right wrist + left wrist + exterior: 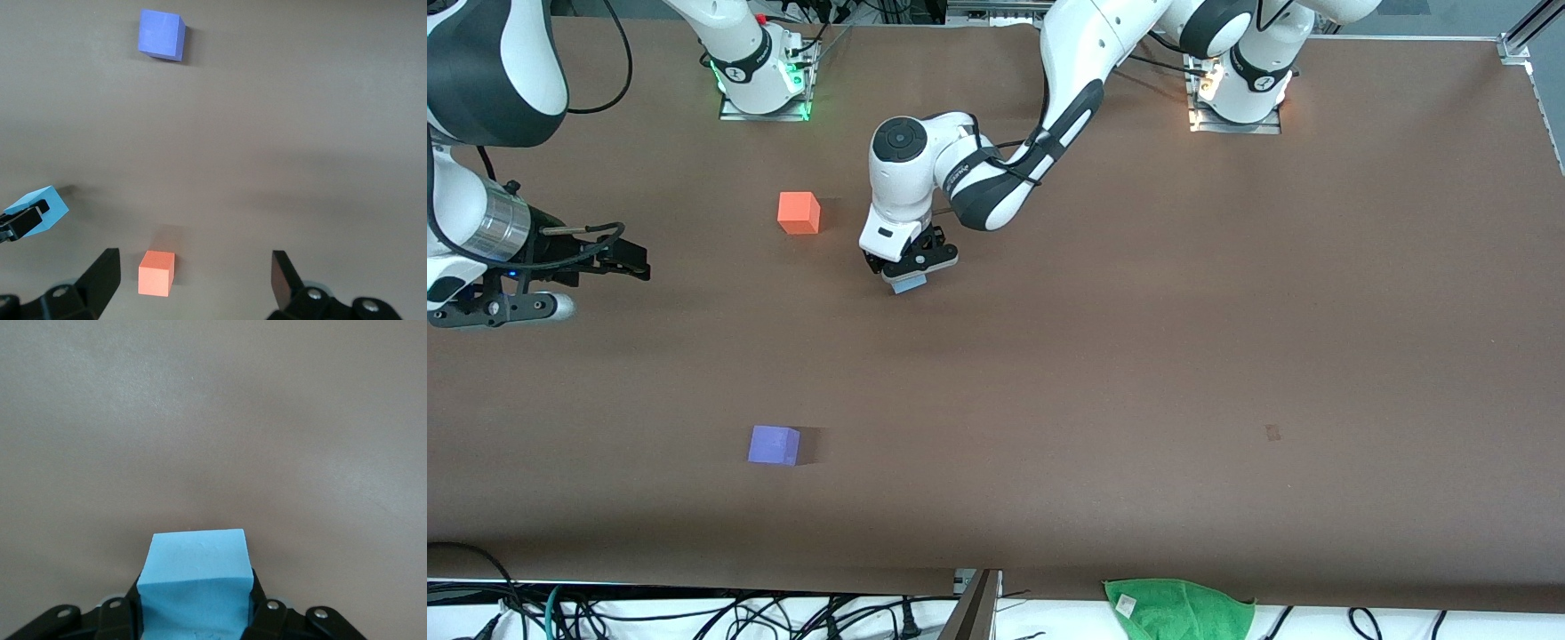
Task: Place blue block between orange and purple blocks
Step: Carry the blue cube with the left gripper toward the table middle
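Your brown table (1227,356) fills the front view, with both arm bases along its top edge. Your left arm reaches in from its base toward the middle of the table, and your left gripper (910,274) is clamped on the blue block (908,284); the left wrist view shows the blue block (197,577) pinched between the two black fingers (120,617) over bare tabletop. It sits over a spot toward the left arm's end from the orange block (799,213). Your right arm waits at its own end of the table, and your right gripper (193,280) hangs with its fingers spread wide, the orange block (157,273) showing between them below. The purple block (774,444) rests much nearer the front camera than the orange one, the two well apart. A green cloth (1178,609) lies off the table's near edge.
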Robot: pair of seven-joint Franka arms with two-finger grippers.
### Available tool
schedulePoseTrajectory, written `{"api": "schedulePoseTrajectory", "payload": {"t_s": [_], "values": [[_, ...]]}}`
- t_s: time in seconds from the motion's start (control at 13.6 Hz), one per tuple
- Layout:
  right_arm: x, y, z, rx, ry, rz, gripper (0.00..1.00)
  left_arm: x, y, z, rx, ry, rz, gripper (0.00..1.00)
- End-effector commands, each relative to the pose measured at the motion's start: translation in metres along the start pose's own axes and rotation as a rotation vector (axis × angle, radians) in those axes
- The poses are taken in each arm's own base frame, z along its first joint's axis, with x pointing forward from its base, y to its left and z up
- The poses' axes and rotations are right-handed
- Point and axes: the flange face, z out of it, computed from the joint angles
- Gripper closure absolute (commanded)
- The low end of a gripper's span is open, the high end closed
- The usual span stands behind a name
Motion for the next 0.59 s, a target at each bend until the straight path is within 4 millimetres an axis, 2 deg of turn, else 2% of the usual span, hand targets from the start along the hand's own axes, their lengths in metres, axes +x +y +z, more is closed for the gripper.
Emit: {"api": "schedulePoseTrajectory", "payload": {"t_s": [0.0, 0.22, 0.44, 0.51], "values": [[0.003, -0.001, -0.004, -0.009, 0.010, -0.004, 0.00, 0.001, 0.004, 0.002, -0.004, 0.030, 0.002, 0.82], [0.005, -0.003, -0.001, 0.000, 0.009, -0.005, 0.00, 0.002, 0.001, 0.009, 0.008, 0.032, 0.015, 0.75], [0.006, -0.003, -0.001, 0.002, 0.010, -0.005, 0.00, 0.014, -0.006, 0.017, 0.027, 0.030, 0.079, 0.67], [0.006, -0.003, -0.001, 0.002, 0.010, -0.005, 0.00, 0.013, -0.006, 0.018, 0.029, 0.029, 0.082, 0.61]]}}
